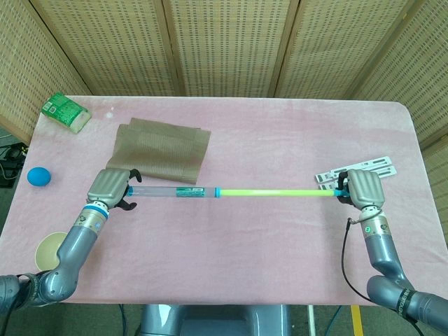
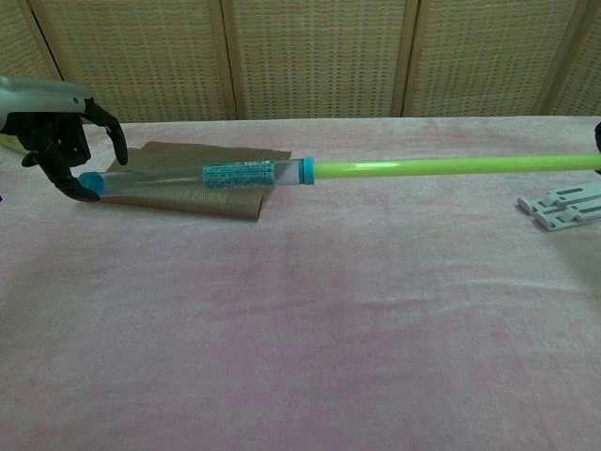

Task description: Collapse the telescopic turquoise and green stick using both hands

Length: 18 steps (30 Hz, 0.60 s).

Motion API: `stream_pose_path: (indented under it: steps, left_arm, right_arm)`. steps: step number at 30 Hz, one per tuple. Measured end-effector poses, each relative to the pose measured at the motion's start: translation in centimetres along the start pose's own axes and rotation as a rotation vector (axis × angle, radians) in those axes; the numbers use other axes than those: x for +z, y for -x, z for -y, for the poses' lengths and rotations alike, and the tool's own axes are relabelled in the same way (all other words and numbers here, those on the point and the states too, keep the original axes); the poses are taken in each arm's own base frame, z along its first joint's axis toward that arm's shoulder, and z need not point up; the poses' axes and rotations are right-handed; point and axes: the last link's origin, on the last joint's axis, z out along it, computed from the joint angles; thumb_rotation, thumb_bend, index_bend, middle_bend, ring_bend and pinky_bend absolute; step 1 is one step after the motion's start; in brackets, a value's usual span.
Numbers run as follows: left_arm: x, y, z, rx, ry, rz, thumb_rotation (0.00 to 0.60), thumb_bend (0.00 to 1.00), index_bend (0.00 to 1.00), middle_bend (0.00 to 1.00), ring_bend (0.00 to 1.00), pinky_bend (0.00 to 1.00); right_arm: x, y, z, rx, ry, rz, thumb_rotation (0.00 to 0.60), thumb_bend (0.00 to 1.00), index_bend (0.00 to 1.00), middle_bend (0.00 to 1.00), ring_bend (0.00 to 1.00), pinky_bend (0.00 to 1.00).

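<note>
Only my right hand is holding the stick [image 1: 231, 190]: left hand [image 1: 110, 187] open at its turquoise end, right hand [image 1: 364, 187] gripping the green tip.

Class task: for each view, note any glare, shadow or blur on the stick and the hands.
Head view: even light, sharp, telescopic stick without glare, faint shadow under left hand. Chest view: a bright streak on the green section, and the right hand cropped at the frame edge.
</note>
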Motion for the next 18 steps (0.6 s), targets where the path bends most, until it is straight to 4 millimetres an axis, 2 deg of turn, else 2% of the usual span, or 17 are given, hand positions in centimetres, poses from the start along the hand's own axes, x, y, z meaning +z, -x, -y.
stream_pose_path:
  steps: [7, 9, 14, 18]
  left_arm:
    - [0.4, 0.6, -0.4, 0.024, -0.004, -0.011, 0.600, 0.24, 0.41, 0.91, 0.80, 0.72]
    - [0.6, 1.0, -0.6, 0.029, -0.007, -0.013, 0.600, 0.27, 0.42, 0.91, 0.80, 0.72]
    - [0.9, 1.3, -0.8, 0.044, -0.009, -0.024, 0.600, 0.48, 0.49, 0.91, 0.80, 0.72]
    - [1.0, 1.6, -1.0, 0.052, -0.015, -0.044, 0.600, 0.51, 0.53, 0.91, 0.80, 0.72]
  right_arm:
    - [-0.1, -0.3, 0.0, 0.005, 0.004, -0.006, 0.600, 0.60, 0.83, 1.00, 1.00, 0.72]
    - [-0.2, -0.5, -0.1, 0.006, 0.006, -0.007, 0.600, 0.60, 0.83, 1.00, 1.00, 0.72]
    - [-0.2, -0.7, -0.2, 0.011, 0.012, -0.008, 0.600, 0.60, 0.83, 1.00, 1.00, 0.72]
    - [-0.3, -0.8, -0.3, 0.013, 0.014, -0.008, 0.600, 0.60, 0.83, 1.00, 1.00, 0.72]
